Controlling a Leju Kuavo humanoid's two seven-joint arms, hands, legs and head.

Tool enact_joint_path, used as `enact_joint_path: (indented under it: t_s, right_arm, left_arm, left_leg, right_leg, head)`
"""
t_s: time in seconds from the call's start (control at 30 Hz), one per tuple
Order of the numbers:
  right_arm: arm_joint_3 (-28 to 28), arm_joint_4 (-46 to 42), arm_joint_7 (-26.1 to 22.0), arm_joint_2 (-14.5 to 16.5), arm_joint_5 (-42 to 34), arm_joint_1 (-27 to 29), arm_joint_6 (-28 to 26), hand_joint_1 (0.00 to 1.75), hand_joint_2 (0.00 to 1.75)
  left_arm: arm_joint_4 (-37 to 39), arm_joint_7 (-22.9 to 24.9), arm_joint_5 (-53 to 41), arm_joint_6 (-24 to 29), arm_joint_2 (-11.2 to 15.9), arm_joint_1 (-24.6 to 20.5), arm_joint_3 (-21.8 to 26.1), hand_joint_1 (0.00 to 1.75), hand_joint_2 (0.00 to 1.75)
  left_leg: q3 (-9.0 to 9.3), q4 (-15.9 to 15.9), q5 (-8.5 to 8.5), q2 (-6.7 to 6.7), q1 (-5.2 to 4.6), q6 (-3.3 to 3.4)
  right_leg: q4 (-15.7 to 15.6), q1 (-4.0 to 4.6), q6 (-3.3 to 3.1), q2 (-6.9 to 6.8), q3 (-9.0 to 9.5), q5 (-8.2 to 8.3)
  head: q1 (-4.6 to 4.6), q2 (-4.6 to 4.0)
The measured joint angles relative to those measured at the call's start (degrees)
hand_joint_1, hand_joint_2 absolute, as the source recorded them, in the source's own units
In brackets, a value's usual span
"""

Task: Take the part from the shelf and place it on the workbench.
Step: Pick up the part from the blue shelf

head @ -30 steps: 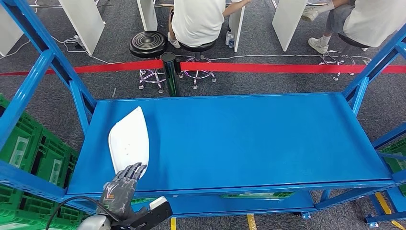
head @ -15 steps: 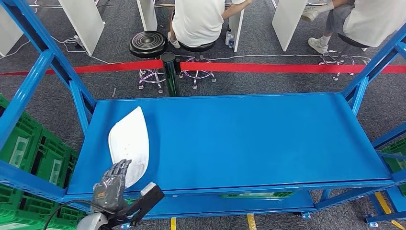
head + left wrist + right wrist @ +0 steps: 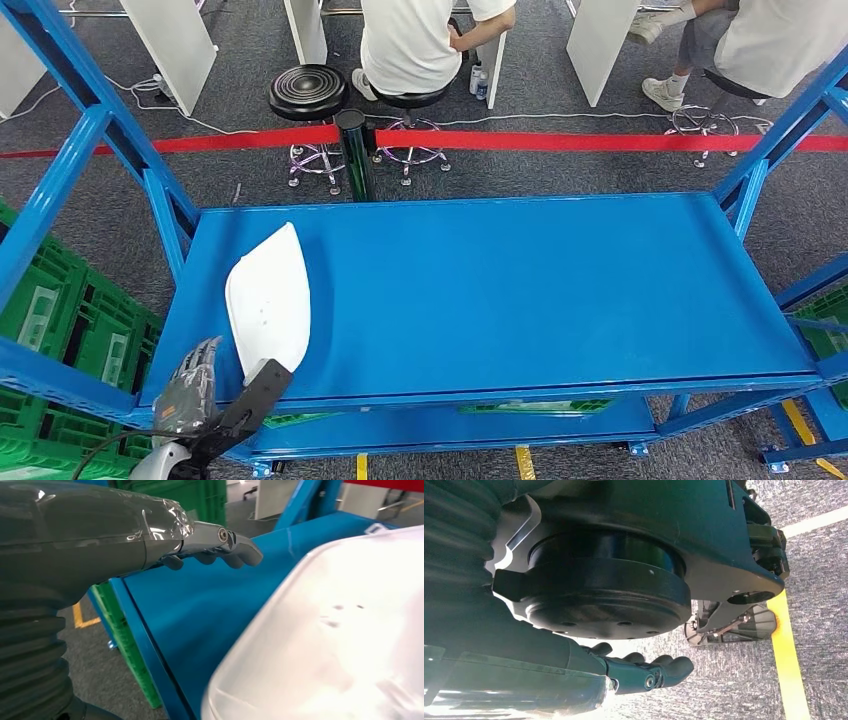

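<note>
The white curved part (image 3: pixel 268 300) lies flat at the left end of the blue shelf board (image 3: pixel 520 290), its narrow end pointing away from me. My left hand (image 3: pixel 188 385) is at the shelf's front left corner, just left of the part's near end and apart from it, with nothing in it. In the left wrist view the part (image 3: pixel 325 645) is close and blurred, and the left hand (image 3: pixel 210 545) reaches with straight fingers over the blue board beside it. My right hand (image 3: pixel 639 672) hangs over the grey floor, its fingers loosely extended and holding nothing.
Green crates (image 3: pixel 60 310) stand left of the shelf behind slanted blue frame posts (image 3: pixel 60 180). Red barrier tape (image 3: pixel 560 141) runs behind the shelf, with a black stool (image 3: pixel 308 90) and seated people beyond. The shelf board's middle and right are bare.
My left hand has slid left and back from the part's near end to the shelf's front left corner. The part has not moved.
</note>
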Motion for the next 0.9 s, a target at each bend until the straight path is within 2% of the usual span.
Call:
enact_joint_path:
  t_s: [0.3, 0.43, 0.6, 0.77, 0.9]
  right_arm:
    - [0.0, 0.0, 0.4, 0.1, 0.3, 0.0, 0.0, 0.00, 1.75]
    - [0.0, 0.0, 0.5, 0.1, 0.8, -0.1, 0.0, 0.00, 1.75]
    - [0.0, 0.0, 0.5, 0.1, 0.9, -0.1, 0.0, 0.00, 1.75]
    - [0.1, 0.0, 0.6, 0.1, 1.4, -0.2, -0.3, 0.00, 1.75]
    - [0.1, 0.0, 0.6, 0.1, 1.6, -0.3, -0.6, 0.00, 1.75]
  left_arm:
    - [1.3, 0.0, 3.3, 3.6, -0.1, 0.3, 1.5, 0.00, 1.75]
    - [2.7, -0.1, 6.5, 8.8, 0.1, -1.3, -0.5, 0.00, 1.75]
    - [3.9, -0.1, 7.8, 10.5, 0.4, -2.3, -2.6, 0.00, 1.75]
    - [6.2, -0.6, 11.4, 18.9, 0.9, -6.1, -8.4, 0.00, 1.75]
    - [8.8, -2.0, 13.0, 22.3, 0.9, -8.7, -13.8, 0.00, 1.75]
  left_leg:
    - [0.03, 0.0, 0.00, -0.15, 0.00, 0.00]
    - [0.02, 0.0, 0.01, -0.39, 0.00, 0.02]
    - [0.02, 0.0, 0.02, -0.49, 0.00, 0.03]
    - [0.00, 0.0, 0.04, -0.73, 0.00, 0.06]
    - [0.00, 0.0, 0.05, -0.76, 0.00, 0.08]
  right_leg:
    - [0.0, 0.00, 0.01, 0.00, -0.06, 0.01]
    - [0.0, -0.01, 0.01, -0.06, -0.06, 0.01]
    - [0.0, -0.01, 0.02, -0.08, -0.06, 0.01]
    - [-0.1, -0.01, 0.03, -0.20, -0.01, 0.02]
    - [-0.1, -0.01, 0.05, -0.20, 0.03, 0.03]
  head:
    - [0.00, 0.00]
    - [0.00, 0.00]
    - [0.00, 0.00]
    - [0.00, 0.00]
    - [0.00, 0.00]
